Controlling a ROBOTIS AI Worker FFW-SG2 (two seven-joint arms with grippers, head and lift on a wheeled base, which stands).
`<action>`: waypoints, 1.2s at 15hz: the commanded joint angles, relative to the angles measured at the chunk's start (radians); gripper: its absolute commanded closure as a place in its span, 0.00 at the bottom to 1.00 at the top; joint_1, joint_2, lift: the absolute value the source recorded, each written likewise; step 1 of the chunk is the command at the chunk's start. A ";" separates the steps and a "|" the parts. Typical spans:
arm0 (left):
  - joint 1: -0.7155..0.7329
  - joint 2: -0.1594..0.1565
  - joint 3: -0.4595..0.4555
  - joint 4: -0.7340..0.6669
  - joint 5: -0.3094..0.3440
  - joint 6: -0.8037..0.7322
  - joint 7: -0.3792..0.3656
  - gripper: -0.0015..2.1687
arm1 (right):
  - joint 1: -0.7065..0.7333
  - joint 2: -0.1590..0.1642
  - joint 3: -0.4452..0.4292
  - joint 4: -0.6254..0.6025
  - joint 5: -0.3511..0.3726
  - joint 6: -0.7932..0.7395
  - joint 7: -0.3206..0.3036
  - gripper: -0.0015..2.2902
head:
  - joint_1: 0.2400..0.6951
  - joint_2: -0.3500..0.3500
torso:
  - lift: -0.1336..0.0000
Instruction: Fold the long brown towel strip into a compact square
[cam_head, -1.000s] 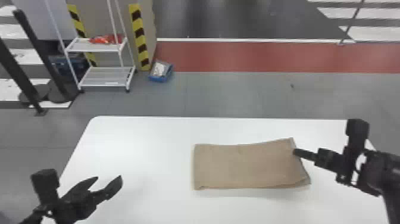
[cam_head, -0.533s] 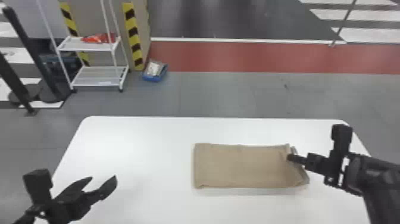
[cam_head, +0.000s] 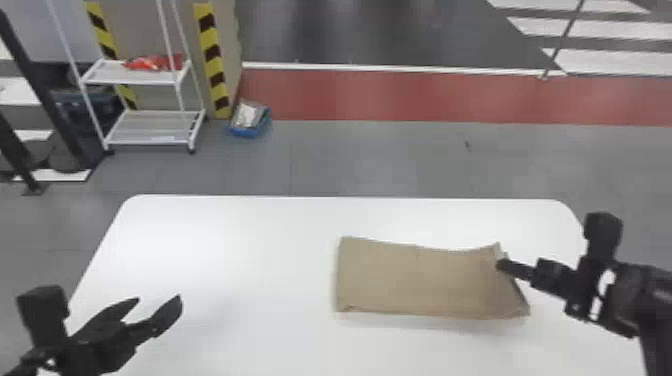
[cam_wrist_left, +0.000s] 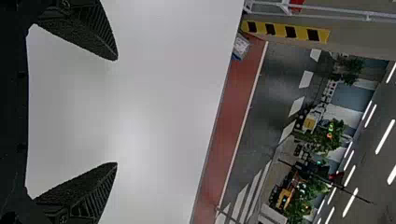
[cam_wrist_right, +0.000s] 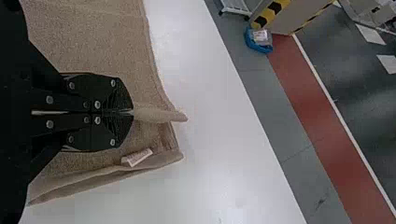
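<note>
The brown towel (cam_head: 420, 280) lies as a folded rectangle right of the table's middle, its right end slightly raised and rumpled. At that end is my right gripper (cam_head: 501, 265), and in the right wrist view the right gripper (cam_wrist_right: 132, 112) is shut on a pinched ridge of the towel (cam_wrist_right: 93, 42). A small white tag (cam_wrist_right: 137, 157) lies beside it near the towel's edge. My left gripper (cam_head: 159, 300) is over the table's left front part, away from the towel; in the left wrist view the left gripper (cam_wrist_left: 116, 112) stands wide open with nothing between its fingers.
The white table (cam_head: 240, 250) has rounded far corners. On the floor beyond it stand a white rack (cam_head: 145, 120) and a blue bin (cam_head: 250, 122), next to a striped pillar (cam_head: 215, 65). Dark posts stand at the far left.
The right gripper was at the towel's right end in the earlier frames too; that end's shape has shifted, its near corner now spread further right. The left gripper keeps its open pose.
</note>
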 joint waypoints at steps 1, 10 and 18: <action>0.005 -0.006 -0.009 -0.006 0.000 0.001 0.000 0.04 | -0.050 -0.003 0.022 0.139 0.046 -0.095 -0.007 0.49 | 1.00 0.39 | 1.00; 0.021 -0.006 -0.007 -0.011 0.001 -0.002 0.001 0.04 | 0.042 -0.021 -0.080 0.058 0.020 -0.070 0.067 0.05 | 1.00 0.37 | 1.00; 0.030 -0.006 0.004 -0.012 0.009 -0.005 -0.005 0.04 | 0.022 -0.023 -0.019 0.118 0.056 -0.101 0.059 0.12 | 1.00 0.33 | 1.00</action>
